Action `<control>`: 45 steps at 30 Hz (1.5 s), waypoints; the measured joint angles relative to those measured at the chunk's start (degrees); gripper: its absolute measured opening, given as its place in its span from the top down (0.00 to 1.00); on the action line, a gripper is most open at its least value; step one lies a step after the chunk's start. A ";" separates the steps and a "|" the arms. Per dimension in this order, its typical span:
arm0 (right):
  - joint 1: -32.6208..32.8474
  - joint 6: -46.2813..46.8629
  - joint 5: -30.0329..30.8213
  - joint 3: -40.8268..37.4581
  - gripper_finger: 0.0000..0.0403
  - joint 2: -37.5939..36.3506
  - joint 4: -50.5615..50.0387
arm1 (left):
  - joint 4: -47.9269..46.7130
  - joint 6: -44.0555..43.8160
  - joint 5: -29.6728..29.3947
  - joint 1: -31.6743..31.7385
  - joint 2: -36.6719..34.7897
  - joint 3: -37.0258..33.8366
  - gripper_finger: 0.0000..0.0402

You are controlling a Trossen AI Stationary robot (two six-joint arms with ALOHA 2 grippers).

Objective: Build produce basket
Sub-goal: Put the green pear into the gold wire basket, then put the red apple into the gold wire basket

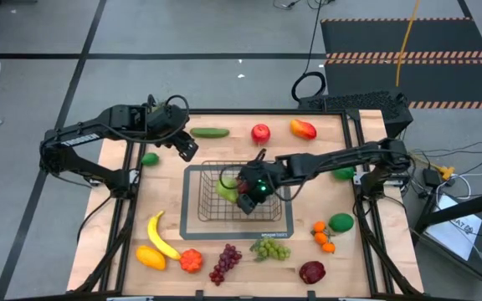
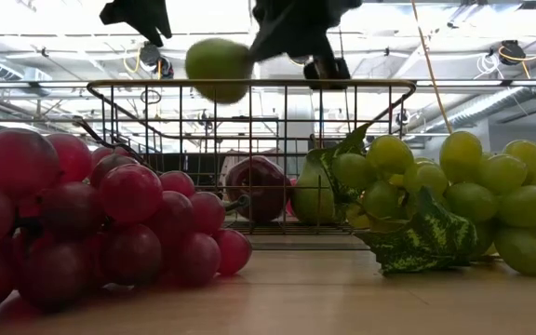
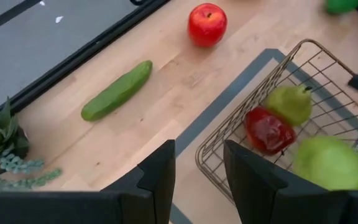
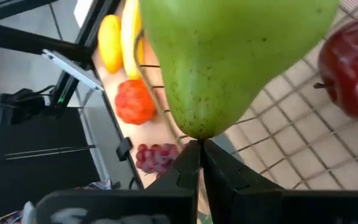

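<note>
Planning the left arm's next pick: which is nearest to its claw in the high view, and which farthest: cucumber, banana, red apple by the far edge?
From the left claw, high view:
1. Cucumber, just beyond it toward the far edge.
2. Red apple, farther along the same edge, toward the right arm.
3. Banana, by the near edge, clearly farthest.

1. In the right wrist view I am seeing the green pear (image 4: 229, 56) running off the top edge.
2. In the low view the red grapes (image 2: 91, 223) are being cut by the left edge.
3. From above, the right gripper (image 1: 248, 191) is covering part of the basket (image 1: 203, 219), so I am not seeing the fruits inside well.
</note>
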 joint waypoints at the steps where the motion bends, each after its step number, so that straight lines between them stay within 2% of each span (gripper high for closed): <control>1: -0.48 0.01 -0.60 0.00 0.98 0.52 0.15 | 0.01 -0.51 -0.01 0.00 0.00 0.00 0.66; 7: -2.50 -0.42 -0.59 0.00 0.98 2.45 0.75 | 0.00 -3.42 -0.01 0.00 0.00 0.00 0.66; 12: -3.74 -0.45 -3.41 0.00 0.98 4.36 0.66 | 0.00 -4.70 -0.01 0.00 0.00 0.00 0.66; 15: -3.84 -0.43 -2.82 0.00 0.98 4.48 0.67 | -0.02 -4.98 -0.03 0.00 0.00 0.00 0.66; 18: -3.94 -0.47 0.73 0.00 0.96 4.40 0.72 | -0.04 -5.33 -0.01 0.00 0.00 0.00 0.66; 20: -4.42 -0.41 2.75 0.00 0.93 4.40 0.68 | -0.04 -5.33 -0.01 0.00 0.00 0.00 0.66; 30: -7.25 0.61 2.50 -0.01 0.68 3.76 0.57 | -0.04 -6.44 -1.40 0.02 0.02 0.00 0.66; 34: -7.85 -2.09 1.05 -0.02 0.60 0.06 1.64 | -0.11 -7.67 -1.50 0.00 0.02 0.00 0.66; 38: -8.21 -5.95 1.35 -0.02 0.57 -4.96 1.35 | -0.35 -7.91 -1.19 -0.17 0.02 0.00 0.66; 45: -11.00 -10.34 6.91 -0.02 0.57 -15.66 -4.89 | -0.35 -9.76 -1.26 -0.63 0.02 0.00 0.65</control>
